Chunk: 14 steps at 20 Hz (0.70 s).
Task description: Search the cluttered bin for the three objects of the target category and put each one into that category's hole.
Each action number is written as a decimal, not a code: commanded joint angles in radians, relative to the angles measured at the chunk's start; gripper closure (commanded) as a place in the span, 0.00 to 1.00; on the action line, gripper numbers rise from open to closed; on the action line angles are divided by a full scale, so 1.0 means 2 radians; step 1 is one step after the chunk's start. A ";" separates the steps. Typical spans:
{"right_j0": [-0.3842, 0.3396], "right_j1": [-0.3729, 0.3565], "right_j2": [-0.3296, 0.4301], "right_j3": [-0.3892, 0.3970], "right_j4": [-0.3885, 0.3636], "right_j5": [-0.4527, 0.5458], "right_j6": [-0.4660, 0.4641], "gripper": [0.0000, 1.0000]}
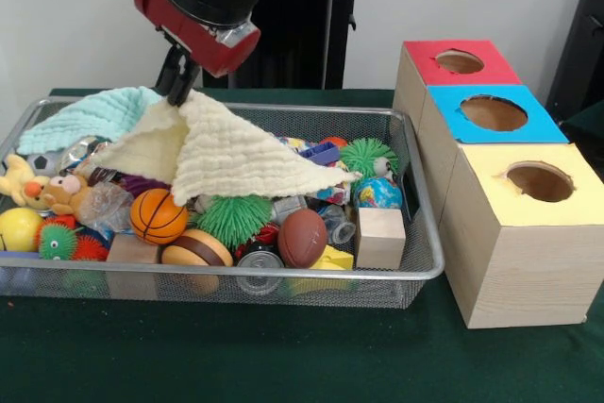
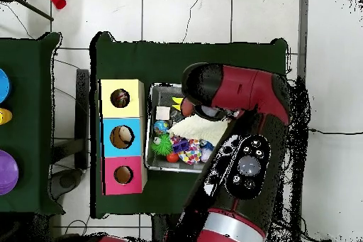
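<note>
My gripper [image 1: 177, 90] hangs over the back left of the wire-mesh bin [image 1: 429, 266]. It is shut on the peak of a plain cream knitted cloth [image 1: 236, 158] and holds it up like a tent over the clutter. One white bundle with multicolour spots [image 2: 190, 152] shows in the overhead view by the bin's edge. A spotted piece [image 1: 332, 193] peeks out at the cloth's right tip. The yellow-surround hole [image 1: 540, 181] tops the largest wood box, right of the bin; it also shows in the overhead view [image 2: 120, 98]. There the arm [image 2: 244, 133] hides the gripper.
The bin also holds a mint cloth [image 1: 90, 115], a basketball [image 1: 158, 216], a brown football [image 1: 302, 238], a wooden cube [image 1: 380, 238], green spiky balls [image 1: 233, 219], a globe ball [image 1: 379, 193] and a plush toy [image 1: 52, 193]. Blue-surround [image 1: 493, 113] and red-surround [image 1: 460, 62] holes sit behind the yellow one.
</note>
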 commanded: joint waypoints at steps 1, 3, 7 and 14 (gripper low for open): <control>-0.015 0.024 0.034 0.028 -0.028 -0.034 0.017 1.00; -0.015 0.018 0.031 0.036 -0.025 -0.019 0.015 1.00; -0.018 0.019 0.024 0.050 -0.025 -0.008 0.019 1.00; -0.035 0.022 0.021 0.057 -0.025 0.008 0.010 1.00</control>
